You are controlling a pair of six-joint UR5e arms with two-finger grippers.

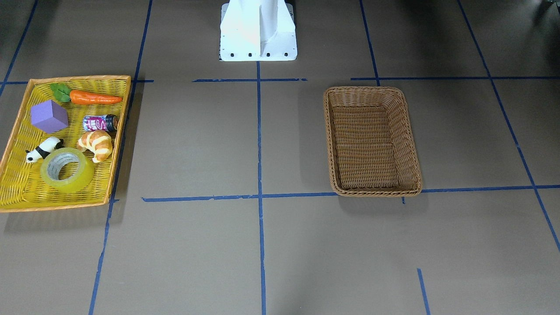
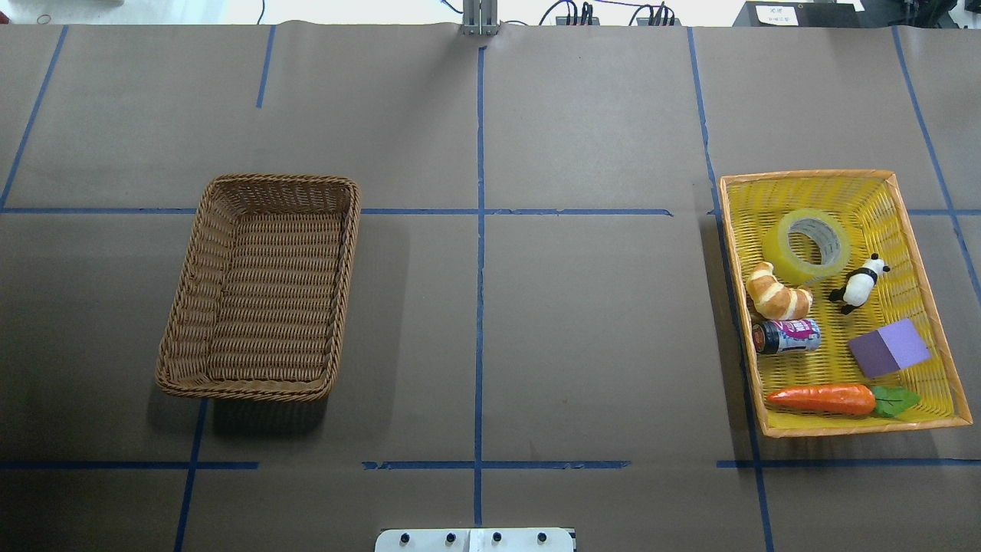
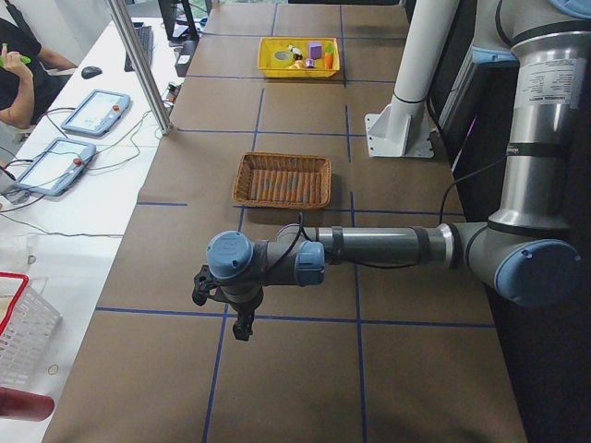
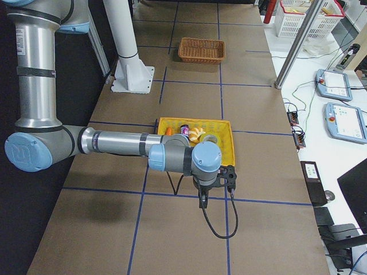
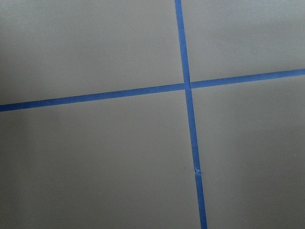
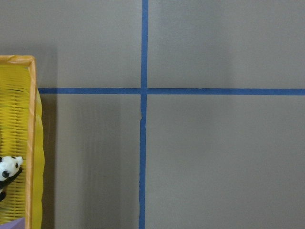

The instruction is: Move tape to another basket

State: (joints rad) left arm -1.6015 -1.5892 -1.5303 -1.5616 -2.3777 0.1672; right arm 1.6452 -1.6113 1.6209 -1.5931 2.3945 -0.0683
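Lying flat in yellow tray (image 2: 812,175), tape (image 2: 806,245) sits near R gripper (image 4: 215,183), next to croissant (image 2: 778,293). Basket (image 2: 260,287) stands well beyond L gripper (image 3: 222,300). Both grippers hover over table (image 2: 536,345); can't tell if fingers apart or together.

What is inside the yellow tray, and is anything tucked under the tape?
The yellow tray holds the tape, a croissant, a panda, a can, a purple block and a carrot. Whatever lies beneath the tape is covered.
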